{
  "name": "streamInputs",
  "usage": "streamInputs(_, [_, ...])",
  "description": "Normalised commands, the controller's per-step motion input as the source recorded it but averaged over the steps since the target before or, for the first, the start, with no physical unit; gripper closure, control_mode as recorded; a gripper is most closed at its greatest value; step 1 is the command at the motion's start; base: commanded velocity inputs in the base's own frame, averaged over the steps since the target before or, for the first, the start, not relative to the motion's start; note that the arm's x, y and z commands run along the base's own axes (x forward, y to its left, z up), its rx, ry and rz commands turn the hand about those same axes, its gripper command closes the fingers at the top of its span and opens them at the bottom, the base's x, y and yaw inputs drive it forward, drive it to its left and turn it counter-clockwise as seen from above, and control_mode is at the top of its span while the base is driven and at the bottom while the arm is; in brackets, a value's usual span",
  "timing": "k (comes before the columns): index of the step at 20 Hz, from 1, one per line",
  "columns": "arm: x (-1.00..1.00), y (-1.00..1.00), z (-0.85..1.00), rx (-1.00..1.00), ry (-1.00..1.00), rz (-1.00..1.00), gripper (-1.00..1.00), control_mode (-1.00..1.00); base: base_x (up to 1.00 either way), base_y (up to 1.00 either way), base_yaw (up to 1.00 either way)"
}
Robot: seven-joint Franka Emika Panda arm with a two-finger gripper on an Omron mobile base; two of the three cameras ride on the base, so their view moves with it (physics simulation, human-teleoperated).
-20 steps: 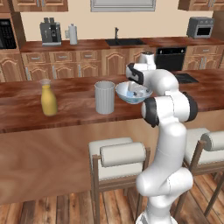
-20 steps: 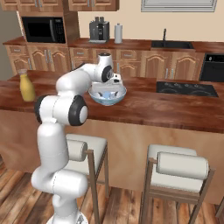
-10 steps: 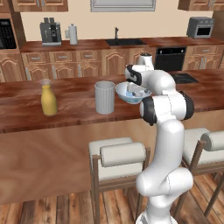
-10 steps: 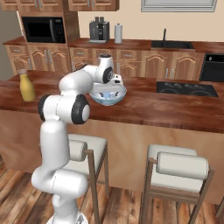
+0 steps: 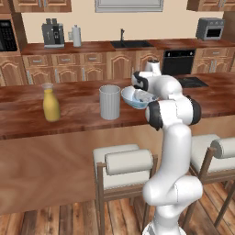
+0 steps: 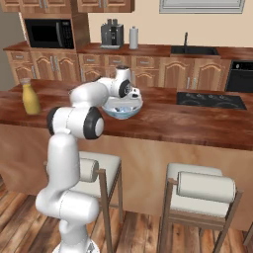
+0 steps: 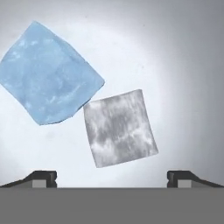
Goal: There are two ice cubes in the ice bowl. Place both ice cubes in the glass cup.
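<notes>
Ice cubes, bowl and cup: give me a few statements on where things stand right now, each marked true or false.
1. Both ice cubes lie in the bowl. True.
2. The hand is shut on a cube. False: in the hand view its fingers stand wide apart, with the grey cube above the gap and nothing between them.
3. The cup stands on the counter between the yellow bottle and the bowl. True.
4. The cup lies on its side. False: it stands upright.
5. The two cubes are the same colour. False: one is blue, the other grey.
</notes>
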Motion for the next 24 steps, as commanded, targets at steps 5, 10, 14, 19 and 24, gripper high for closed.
streamInputs(5, [0.34,-0.02,-0.15,0.00,0.00,0.00,-1.00,-1.00,0.00,0.00,0.00])
streamInputs(10, [0.44,0.00,-0.06,0.00,0.00,0.00,-1.00,-1.00,0.00,0.00,0.00])
streamInputs(14, [0.29,0.00,-0.25,-0.01,0.00,0.00,-1.00,-1.00,0.00,0.00,0.00])
streamInputs(19, [-0.28,0.11,-0.55,-0.07,0.04,0.00,1.00,-1.00,0.00,0.00,0.00])
streamInputs(24, [-0.55,0.17,-0.03,0.01,0.00,0.00,1.00,-1.00,0.00,0.00,0.00])
